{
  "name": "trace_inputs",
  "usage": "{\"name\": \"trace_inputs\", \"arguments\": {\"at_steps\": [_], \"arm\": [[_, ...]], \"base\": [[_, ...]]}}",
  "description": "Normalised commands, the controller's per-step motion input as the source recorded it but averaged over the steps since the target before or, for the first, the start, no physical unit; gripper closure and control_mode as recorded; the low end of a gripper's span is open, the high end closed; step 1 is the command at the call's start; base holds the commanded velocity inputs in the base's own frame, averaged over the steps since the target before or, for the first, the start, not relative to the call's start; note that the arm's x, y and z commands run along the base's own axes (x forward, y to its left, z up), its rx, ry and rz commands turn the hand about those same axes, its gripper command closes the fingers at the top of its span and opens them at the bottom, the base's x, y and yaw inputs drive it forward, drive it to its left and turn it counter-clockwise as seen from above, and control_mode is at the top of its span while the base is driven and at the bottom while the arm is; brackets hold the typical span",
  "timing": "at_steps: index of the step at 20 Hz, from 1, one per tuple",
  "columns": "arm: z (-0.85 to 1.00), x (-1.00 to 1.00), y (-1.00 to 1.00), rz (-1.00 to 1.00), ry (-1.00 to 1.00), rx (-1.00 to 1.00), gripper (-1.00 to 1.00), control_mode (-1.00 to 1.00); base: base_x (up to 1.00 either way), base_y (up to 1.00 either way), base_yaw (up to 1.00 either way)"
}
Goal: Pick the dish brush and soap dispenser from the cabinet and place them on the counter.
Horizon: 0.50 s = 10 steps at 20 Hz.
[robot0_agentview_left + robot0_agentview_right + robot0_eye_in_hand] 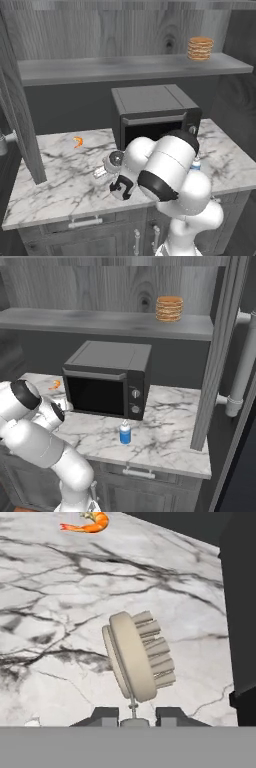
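Hand view: jaws closed on dish brush point(139, 657) stem, head just above counter point(60, 612)

Microwave point(107, 383), orange shrimp, probably point(90, 523), stacked tan discs point(169, 308).

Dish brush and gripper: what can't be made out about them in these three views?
- Dish brush handle: in the hand view it runs off below the head, between the jaws of the gripper.
- Brush against counter: touching or lifted cannot be told.
- Soap dispenser in the left base view: mostly covered by the arm.
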Motion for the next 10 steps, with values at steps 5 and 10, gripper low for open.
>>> {"name": "trace_inputs", "arguments": {"at_steps": [5, 10], "arm": [[-0.35, 0.14, 0.02, 0.00, 0.06, 0.00, -1.00, -1.00], [0.03, -0.02, -0.02, 0.00, 0.01, 0.00, -1.00, -1.00]], "base": [[0.00, 0.00, 0.00], [0.00, 0.00, 0.00]]}}
